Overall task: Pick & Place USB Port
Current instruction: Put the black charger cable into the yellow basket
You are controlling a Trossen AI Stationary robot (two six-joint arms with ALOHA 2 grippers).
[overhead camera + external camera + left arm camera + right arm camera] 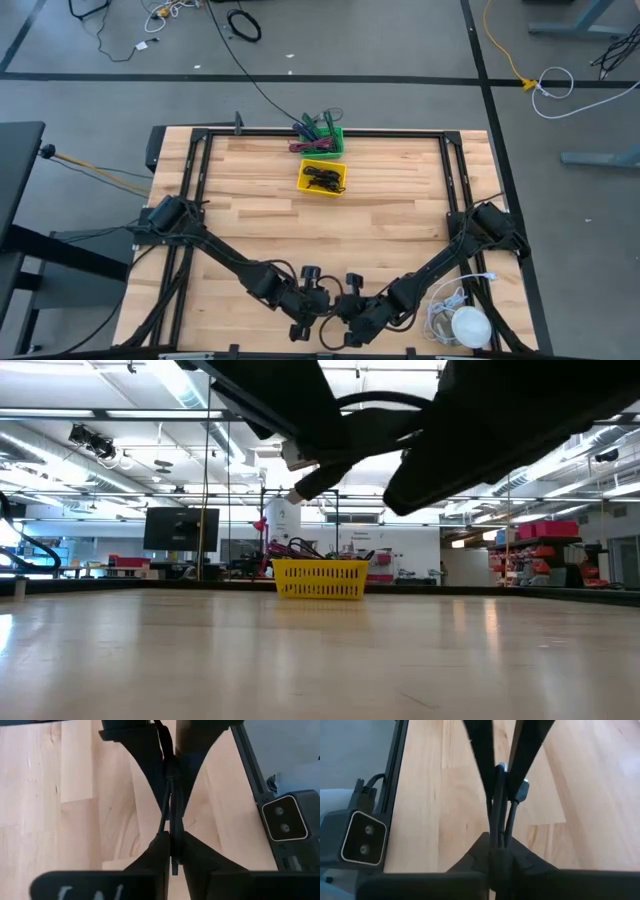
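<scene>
A thin black USB cable (171,795) is bundled in several strands and stretches between my two grippers near the middle of the table's near edge. My left gripper (318,300) and my right gripper (346,306) face each other there, both shut on the bundle and lifted above the wood. In the right wrist view a dark plug end (522,790) sticks free beside the strands. A yellow basket (323,178) of black cables stands on the table toward the far edge. A green basket (322,138) with coloured cables sits behind it. My left gripper (172,837) pinches the black cable bundle (172,827) between its two fingers, which lie along the strands. The bundle is clear of the table and runs straight on into the other gripper's fingers. My right gripper (499,840) pinches the same bundle (499,820) between its two fingers, slanting down from the opposite side. Several strands pass between the fingers, and the plug end stands free just beyond them, off the table.
A white puck-like device with coiled white cables (460,320) lies at the table's near right corner. A black frame rail (455,180) runs round the table. Bare wood lies between the baskets and the grippers. In the low view the yellow basket (320,578) stands at the far edge.
</scene>
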